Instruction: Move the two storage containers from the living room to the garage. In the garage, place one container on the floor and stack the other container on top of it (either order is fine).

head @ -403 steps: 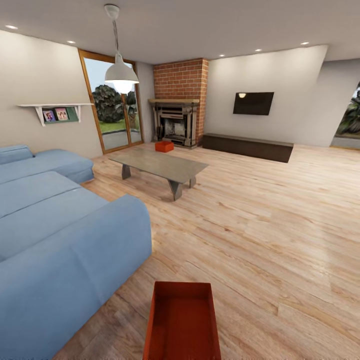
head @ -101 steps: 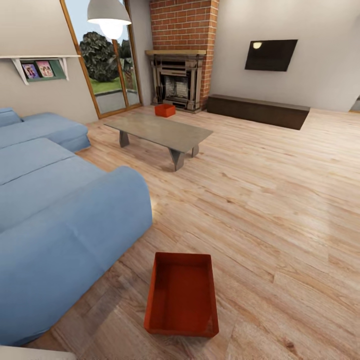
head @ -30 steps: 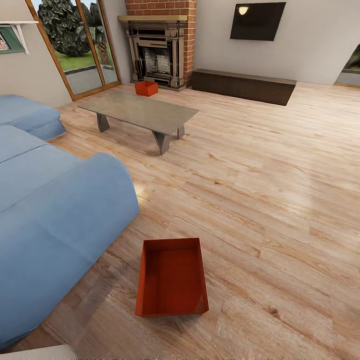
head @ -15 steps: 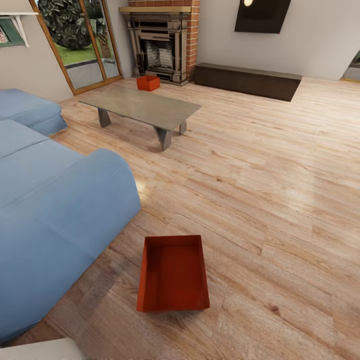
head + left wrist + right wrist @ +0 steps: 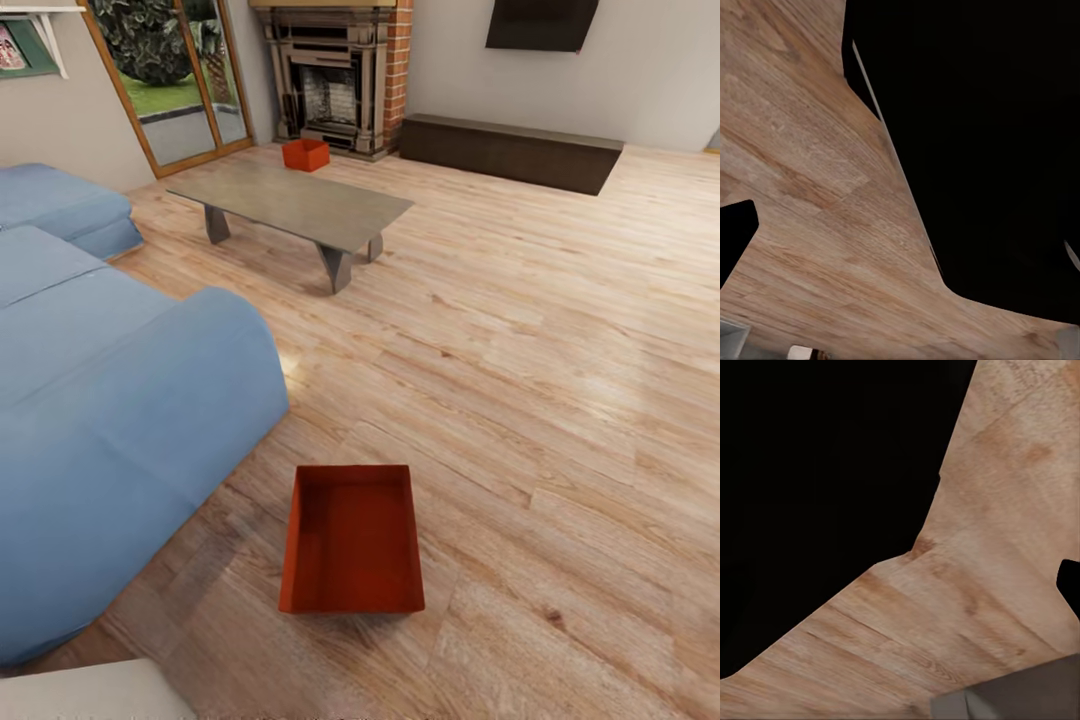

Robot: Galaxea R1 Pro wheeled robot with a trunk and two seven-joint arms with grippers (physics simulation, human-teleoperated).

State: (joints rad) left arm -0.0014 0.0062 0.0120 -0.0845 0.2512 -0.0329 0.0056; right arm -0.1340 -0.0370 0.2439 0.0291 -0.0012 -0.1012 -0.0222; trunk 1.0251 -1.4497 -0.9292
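Still in the living room, with one red bin close by on the wood floor beside the blue sofa and the other bin far off by the fireplace; probably light and stiff, best grabbed by the thin side walls; no telling whether the grippers are open or closed.

Light wood plank floor with visible grain and a soft sheen. Near bin smooth, matt red-orange, plastic-looking; far bin same finish. Sofa in matt blue cloth, a bit soft and wrinkled. Table flat grey, stone- or concrete-like top, dull. Fireplace rough red brick around a dark metal-looking grate. Bench dark, matt wood. Door frame warm varnished wood, glass panes glossy. Same grainy planks in both wrist views.
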